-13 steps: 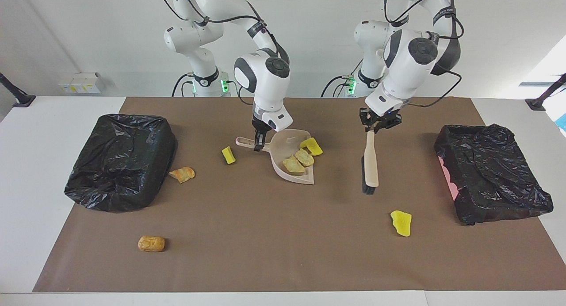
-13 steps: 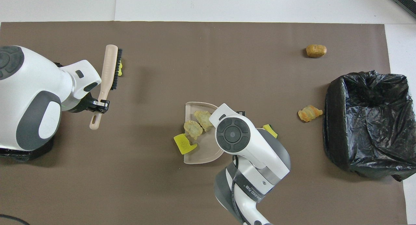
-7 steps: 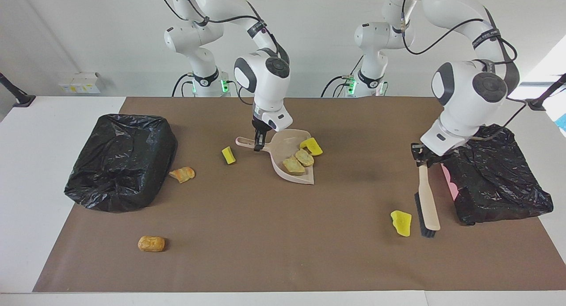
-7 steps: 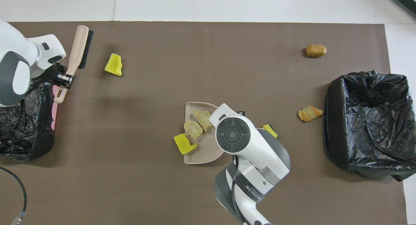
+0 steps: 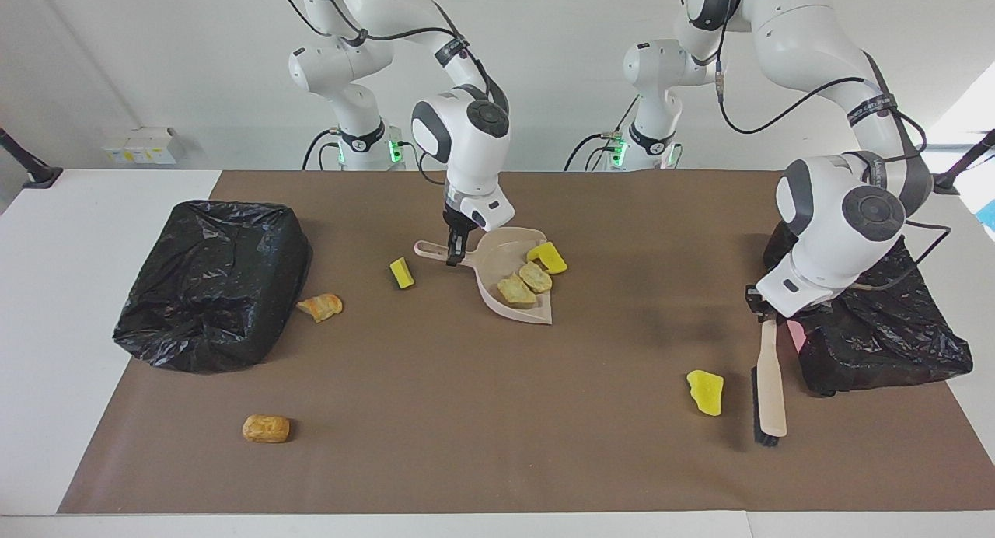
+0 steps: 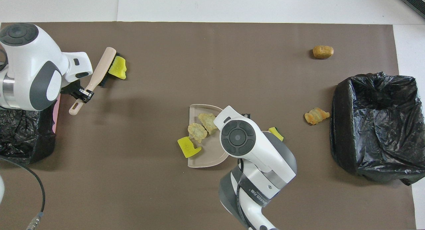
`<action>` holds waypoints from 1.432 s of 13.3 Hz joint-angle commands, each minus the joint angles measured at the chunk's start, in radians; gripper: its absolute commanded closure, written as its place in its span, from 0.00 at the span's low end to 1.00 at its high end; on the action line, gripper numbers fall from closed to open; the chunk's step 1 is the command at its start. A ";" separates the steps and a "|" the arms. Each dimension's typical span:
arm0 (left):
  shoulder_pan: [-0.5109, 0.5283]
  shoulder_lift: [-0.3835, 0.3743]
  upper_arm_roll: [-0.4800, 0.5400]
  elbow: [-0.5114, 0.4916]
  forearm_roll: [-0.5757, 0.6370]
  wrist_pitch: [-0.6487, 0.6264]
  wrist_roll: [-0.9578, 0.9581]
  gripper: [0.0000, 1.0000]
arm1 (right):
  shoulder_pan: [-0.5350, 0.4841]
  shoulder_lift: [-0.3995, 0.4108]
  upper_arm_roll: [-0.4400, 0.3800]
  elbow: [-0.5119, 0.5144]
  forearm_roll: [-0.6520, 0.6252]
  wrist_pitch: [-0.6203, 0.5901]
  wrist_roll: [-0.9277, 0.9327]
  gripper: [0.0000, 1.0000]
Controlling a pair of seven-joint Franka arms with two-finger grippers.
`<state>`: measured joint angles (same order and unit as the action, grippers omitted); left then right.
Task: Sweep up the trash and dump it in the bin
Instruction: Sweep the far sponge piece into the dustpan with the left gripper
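My right gripper is shut on the handle of the beige dustpan, which rests mid-table. Two tan trash chunks lie in the pan and a yellow one sits on its rim. My left gripper is shut on a brush hanging bristles-down. The brush is beside a yellow chunk, with a small gap between them in the facing view. A black-lined bin stands beside the left gripper.
A second black-lined bin stands at the right arm's end. An orange chunk lies beside it. A tan lump lies farther out. A small yellow chunk lies by the dustpan handle.
My left arm carried the brush from mid-table toward the bin at its end, then down beside the lone yellow chunk. The right arm and dustpan have not moved.
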<state>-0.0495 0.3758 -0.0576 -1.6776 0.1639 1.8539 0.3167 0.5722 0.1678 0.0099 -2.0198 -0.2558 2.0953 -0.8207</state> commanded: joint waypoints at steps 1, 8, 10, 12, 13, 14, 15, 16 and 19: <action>-0.053 -0.077 0.007 -0.073 0.008 -0.079 0.021 1.00 | 0.002 0.001 0.005 -0.008 -0.005 -0.003 0.029 1.00; -0.242 -0.215 0.002 -0.292 -0.234 -0.148 -0.156 1.00 | -0.002 0.001 0.005 -0.010 -0.005 -0.001 0.028 1.00; -0.321 -0.242 0.002 -0.339 -0.309 -0.130 -0.288 1.00 | -0.003 0.001 0.005 -0.010 -0.005 -0.003 0.028 1.00; -0.393 -0.285 0.002 -0.411 -0.403 -0.052 -0.439 1.00 | -0.006 0.001 0.005 -0.010 -0.005 -0.003 0.022 1.00; -0.433 -0.308 0.002 -0.460 -0.441 0.020 -0.517 1.00 | -0.008 0.001 0.005 -0.010 -0.005 -0.003 0.018 1.00; -0.463 -0.317 0.002 -0.479 -0.475 0.072 -0.572 1.00 | -0.009 0.001 0.005 -0.010 -0.005 -0.003 0.017 1.00; -0.477 -0.316 0.002 -0.475 -0.516 0.089 -0.624 1.00 | -0.009 0.002 0.005 -0.010 -0.005 -0.003 0.017 1.00; -0.483 -0.311 0.002 -0.465 -0.555 0.090 -0.654 1.00 | -0.009 0.002 0.005 -0.010 -0.003 -0.003 0.018 1.00; -0.486 -0.305 0.002 -0.424 -0.593 0.077 -0.679 1.00 | -0.012 0.002 0.005 -0.008 -0.005 -0.011 0.017 1.00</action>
<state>-0.5208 0.0911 -0.0709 -2.1020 -0.3972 1.9240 -0.3433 0.5699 0.1715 0.0094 -2.0207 -0.2558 2.0953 -0.8205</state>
